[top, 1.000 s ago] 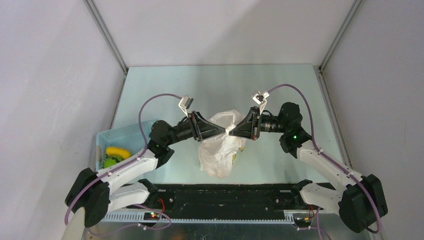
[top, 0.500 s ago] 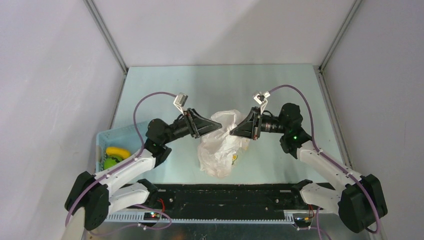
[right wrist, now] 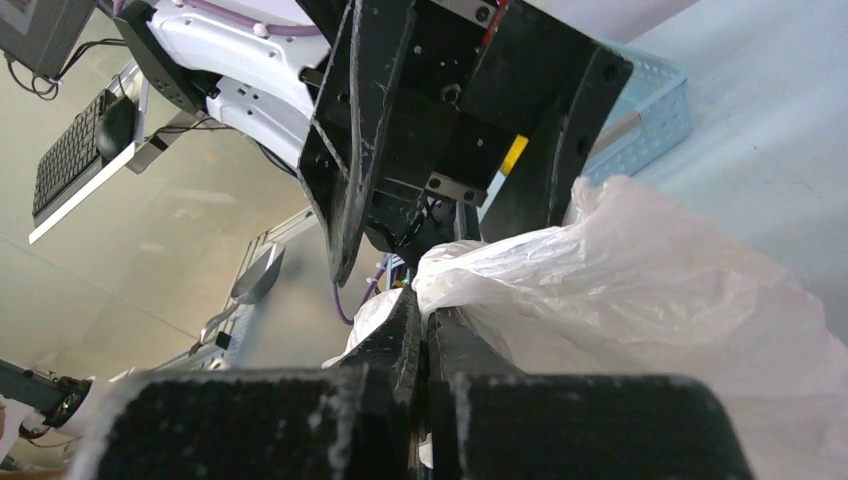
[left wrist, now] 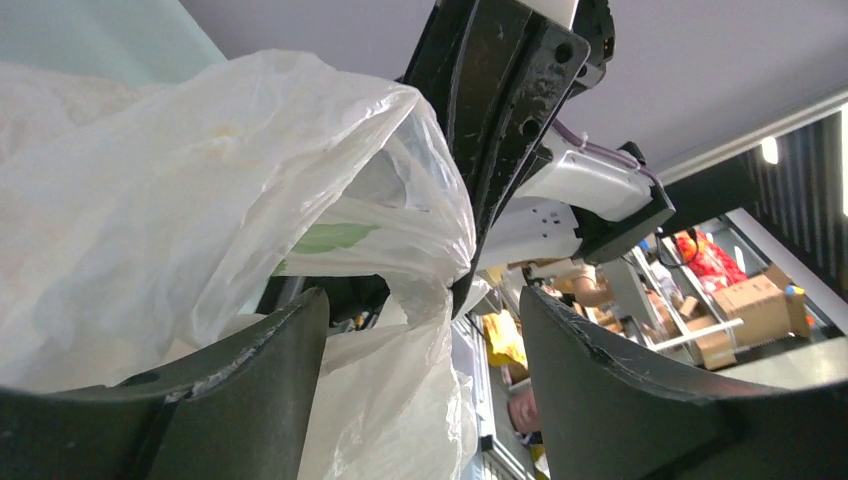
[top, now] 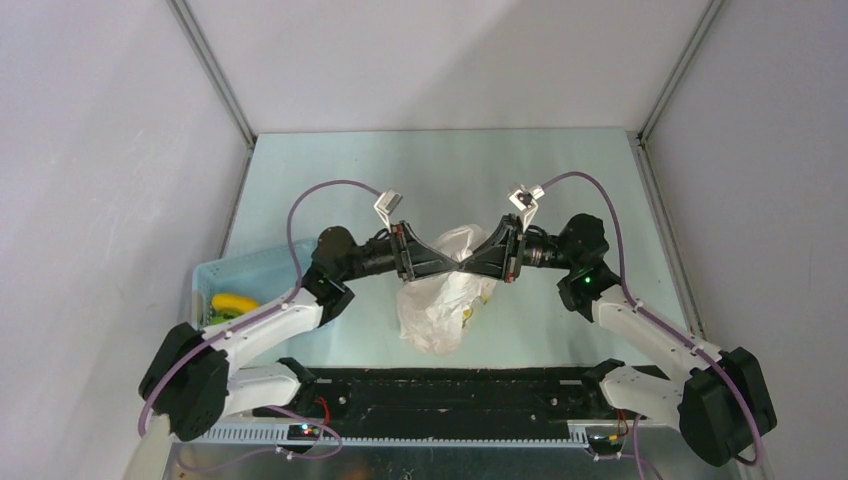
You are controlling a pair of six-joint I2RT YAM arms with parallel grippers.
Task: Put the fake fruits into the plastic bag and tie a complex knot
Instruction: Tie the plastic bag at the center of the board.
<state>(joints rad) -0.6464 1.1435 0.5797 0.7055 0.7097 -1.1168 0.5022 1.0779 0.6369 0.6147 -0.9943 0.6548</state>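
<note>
Top external view: both arms reach inward and meet tip to tip above the plastic bag (top: pixel 437 312), which stands crumpled at the centre of the pale worktop (top: pixel 340 175), near the arm bases. The right claw (top: pixel 473 262) is clenched on a bunched fold at the top of the bag. In the right wrist view its two fingers (right wrist: pixel 400 345) are pressed together, with white film pinched at their tips. The left claw (top: pixel 449 263) is released. In the left wrist view its fingers (left wrist: pixel 255 385) stand well apart; the gathered film and the right claw's tip lie in the gap between them, and loose film lies behind one finger. A green printed mark (left wrist: pixel 328 238) shows through the film. At the worktop's left edge sits a light blue basket (top: pixel 250 268) holding a yellow fruit (top: pixel 234 302) and a green fruit (top: pixel 219 323), both well apart from the bag. Whether any fruit lies inside the bag cannot be told.
</note>
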